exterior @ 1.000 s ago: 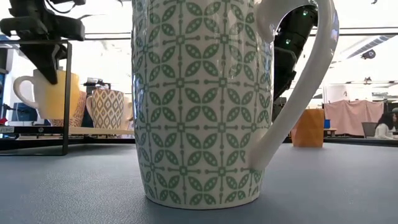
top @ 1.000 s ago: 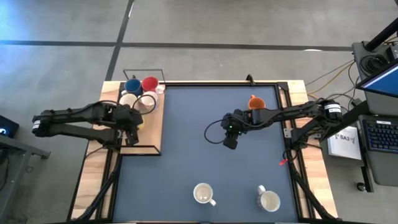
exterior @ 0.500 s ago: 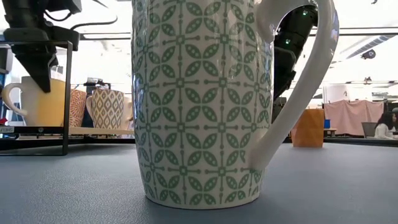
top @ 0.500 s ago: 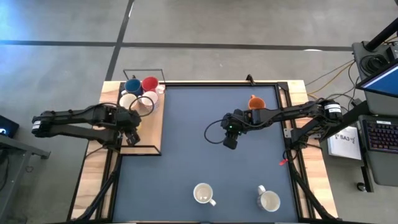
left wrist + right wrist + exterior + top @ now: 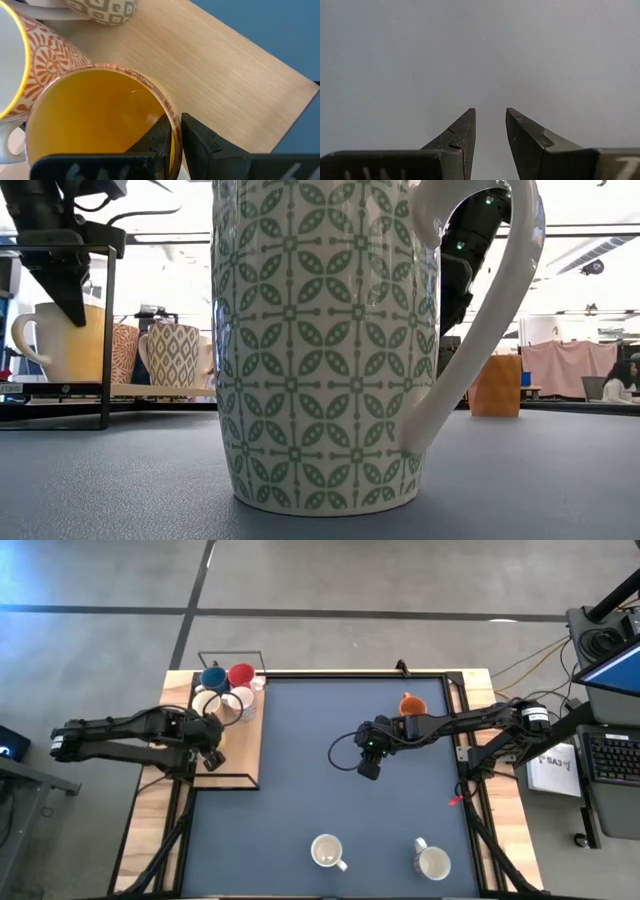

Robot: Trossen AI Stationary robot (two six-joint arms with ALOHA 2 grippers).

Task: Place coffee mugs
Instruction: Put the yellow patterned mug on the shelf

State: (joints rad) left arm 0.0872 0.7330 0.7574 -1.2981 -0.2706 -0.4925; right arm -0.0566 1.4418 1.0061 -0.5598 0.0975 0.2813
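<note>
We see a green-and-white leaf-pattern mug [image 5: 325, 345] sitting right at the low camera, glossy ceramic with a big loop handle, blocking most of the table behind it. Beyond it, an orange mug [image 5: 497, 385] stands on the blue-grey mat [image 5: 330, 755]; from above the same mug sits near the mat's far right corner, just beside the right arm. Two white mugs stand at the near edge, the leaf-pattern one [image 5: 327, 852] in the middle and one [image 5: 432, 862] to its right. The wooden board [image 5: 245, 745] at the left, inside a thin black wire frame [image 5: 228, 656], carries the cluster: blue mug [image 5: 213, 679], red mug [image 5: 240, 675], cream ones, and an orange sunburst-pattern mug [image 5: 47, 62]. Left gripper [image 5: 175, 137] is over that board with its fingers either side of the wall of a yellow-glazed mug [image 5: 97, 122], one inside and one outside, gap narrow; we cannot tell if they pinch the rim or have just let go. The mug stands on the board. Right gripper [image 5: 490, 127] hangs over bare mat mid-table, fingers slightly parted, holding nothing.
</note>
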